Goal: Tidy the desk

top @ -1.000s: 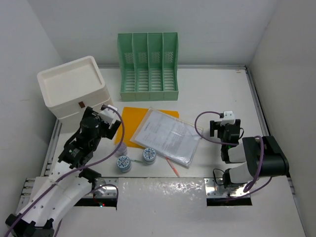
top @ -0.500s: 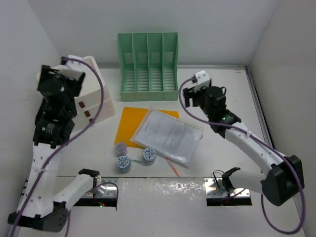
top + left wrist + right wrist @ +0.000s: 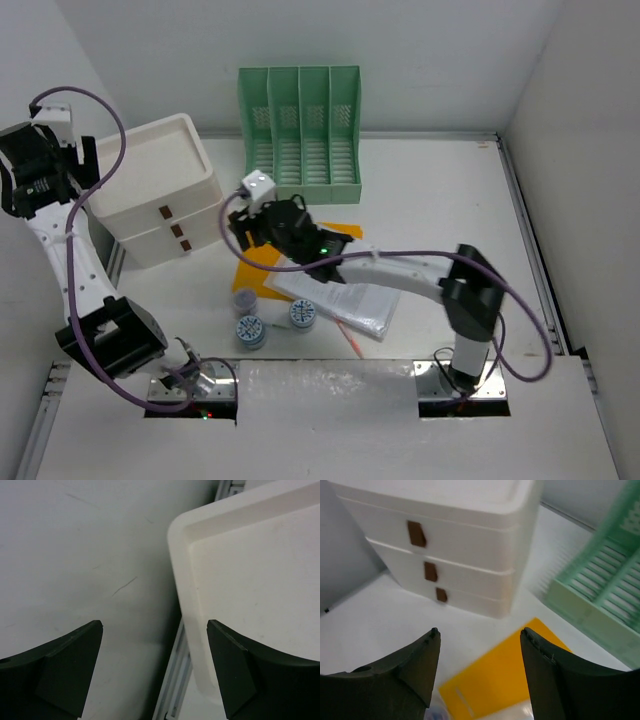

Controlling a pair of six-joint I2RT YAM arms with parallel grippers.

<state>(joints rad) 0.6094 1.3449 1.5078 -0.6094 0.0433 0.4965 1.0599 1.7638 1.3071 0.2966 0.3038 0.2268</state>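
Observation:
The white desk [image 3: 440, 200] holds a yellow folder [image 3: 258, 268], a clear sleeve of papers [image 3: 345, 285] lying partly on it, three small round containers [image 3: 250, 331] and a thin red pen [image 3: 351, 339]. My right gripper [image 3: 248, 226] is stretched left across the desk, open and empty, above the folder's far corner [image 3: 505, 680] and facing the white drawer box [image 3: 465, 545]. My left gripper [image 3: 40, 170] is raised high by the left wall, open and empty, above the drawer box's left rim [image 3: 182, 575].
The white three-drawer box [image 3: 150, 190] stands at the back left. A green slotted file holder [image 3: 300, 135] stands at the back middle and shows in the right wrist view [image 3: 600, 595]. A silver rail [image 3: 172, 680] runs under the box's edge.
The right arm swung from the back middle to the left, now over the yellow folder near the drawer box. The left arm rose and moved further left toward the wall.

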